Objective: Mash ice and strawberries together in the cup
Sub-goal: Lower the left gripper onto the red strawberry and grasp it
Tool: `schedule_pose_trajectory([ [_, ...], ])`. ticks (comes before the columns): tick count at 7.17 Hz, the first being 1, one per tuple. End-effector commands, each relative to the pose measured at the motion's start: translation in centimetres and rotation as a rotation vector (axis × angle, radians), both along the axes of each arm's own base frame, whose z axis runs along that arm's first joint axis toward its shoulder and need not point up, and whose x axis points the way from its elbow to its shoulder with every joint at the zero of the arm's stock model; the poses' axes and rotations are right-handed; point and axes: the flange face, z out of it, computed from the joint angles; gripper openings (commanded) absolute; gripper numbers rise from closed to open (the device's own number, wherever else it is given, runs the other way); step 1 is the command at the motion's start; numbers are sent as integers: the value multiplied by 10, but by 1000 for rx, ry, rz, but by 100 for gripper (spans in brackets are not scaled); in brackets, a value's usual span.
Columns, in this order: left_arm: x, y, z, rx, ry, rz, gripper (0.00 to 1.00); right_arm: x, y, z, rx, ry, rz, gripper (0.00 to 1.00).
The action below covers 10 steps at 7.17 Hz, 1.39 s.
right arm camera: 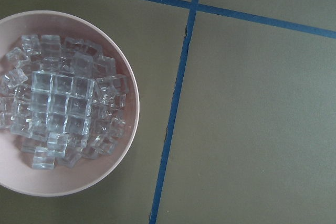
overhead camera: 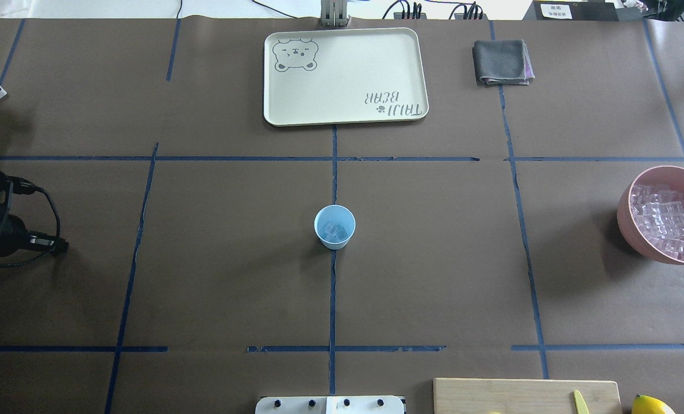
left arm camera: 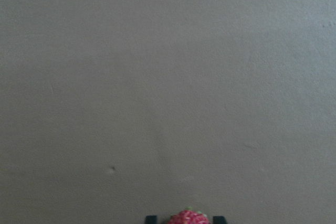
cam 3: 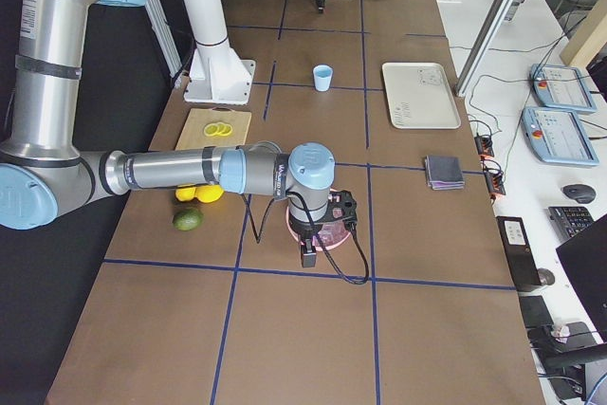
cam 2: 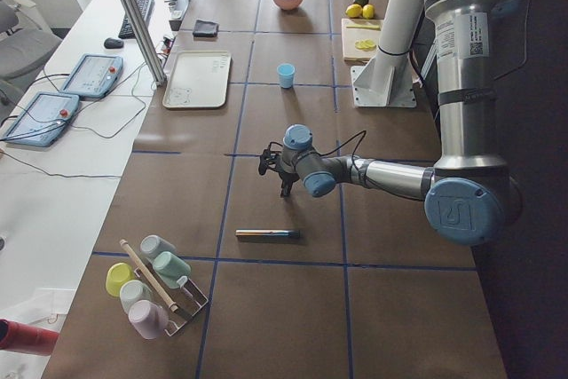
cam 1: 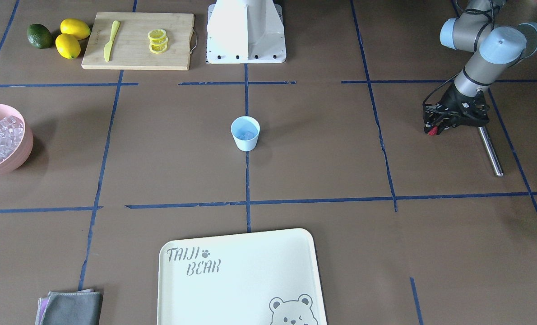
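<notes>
Left gripper (cam 1: 434, 129) pinches a small red strawberry (left arm camera: 189, 217), with the cup (cam 1: 245, 133) well apart toward the robot's right.

The light-blue cup stands upright at the table's centre, with clear ice (overhead camera: 336, 230) already inside it. The left arm is probably the one to bring the berry sideways across the table to the cup. A metal rod (cam 1: 491, 151) lies on the table just beside that gripper. The right gripper (cam 3: 311, 251) hangs beside the pink bowl (right arm camera: 128, 145) of spare cubes. Whether its jaws are apart cannot be told.
</notes>
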Motion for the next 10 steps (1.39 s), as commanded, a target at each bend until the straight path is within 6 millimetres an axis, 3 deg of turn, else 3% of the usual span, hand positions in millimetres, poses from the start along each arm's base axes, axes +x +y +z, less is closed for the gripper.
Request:
schedule_pose_trajectory([
  [1, -1, 0, -11, 15, 15, -2, 5, 0, 0, -1, 3, 0, 0, 100],
  [3, 4, -4, -43, 46, 51, -1, 5, 0, 0, -1, 3, 0, 0, 100],
  [4, 21, -18, -65, 57, 62, 3, 5, 0, 0, -1, 4, 0, -1, 100],
  [6, 54, -49, -136, 28, 52, -11, 5, 0, 0, 0, 2, 0, -1, 100],
  [7, 68, -61, -192, 10, 50, -20, 6, 0, 0, -1, 4, -2, -1, 100],
  [8, 105, -61, -261, -59, 44, -25, 6, 0, 0, -1, 2, -2, -1, 100],
  [10, 187, -31, -387, -145, 32, -59, 6, -1, -1, -2, 5, -9, -1, 100],
])
